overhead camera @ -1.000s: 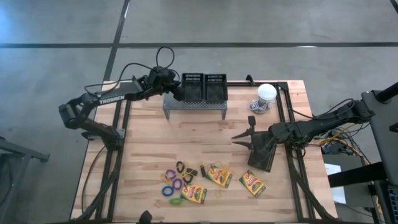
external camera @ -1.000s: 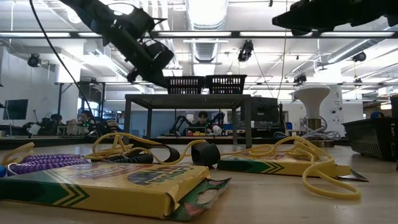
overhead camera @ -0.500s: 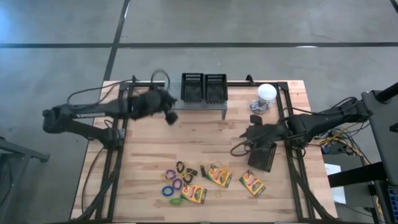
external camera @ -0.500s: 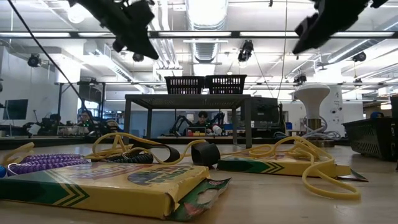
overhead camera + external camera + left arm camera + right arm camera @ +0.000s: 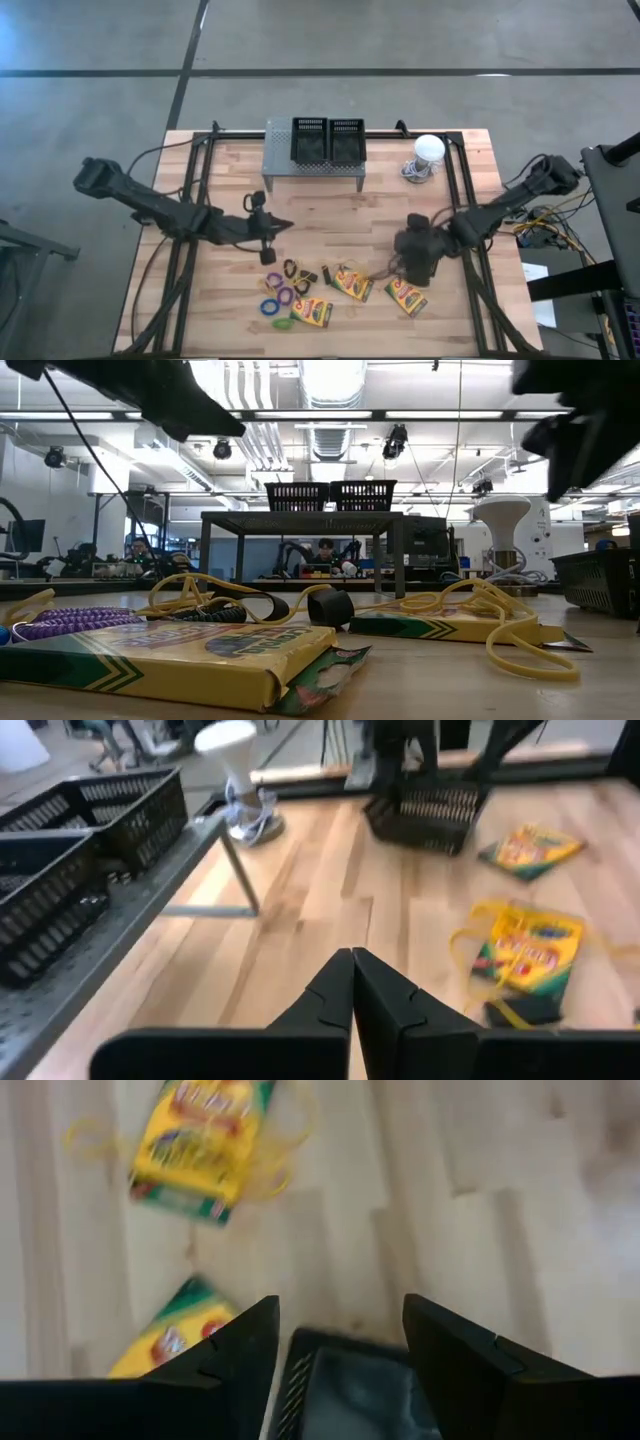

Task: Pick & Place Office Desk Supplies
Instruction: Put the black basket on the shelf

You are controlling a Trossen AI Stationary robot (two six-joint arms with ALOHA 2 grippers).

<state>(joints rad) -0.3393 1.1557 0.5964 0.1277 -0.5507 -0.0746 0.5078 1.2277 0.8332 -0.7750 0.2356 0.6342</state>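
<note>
Left hand (image 5: 283,225), fingers pressed together and empty, hovers near the elastic loops (image 5: 281,289). Right hand (image 5: 340,1342), half open, straddles the small black mesh bin (image 5: 365,1395).

Long white ceiling lights (image 5: 330,415) shine bright in the room behind the pale wooden table (image 5: 330,215), and the one in the middle glares white. From above, the table looks evenly lit, with only soft, small shadows. In the low view, the flat yellow-and-green crayon box (image 5: 165,660) nearest the camera looks sharp and clear. The right wrist view is smeared, so another yellow-and-green crayon box (image 5: 200,1140) there looks fuzzy.
</note>
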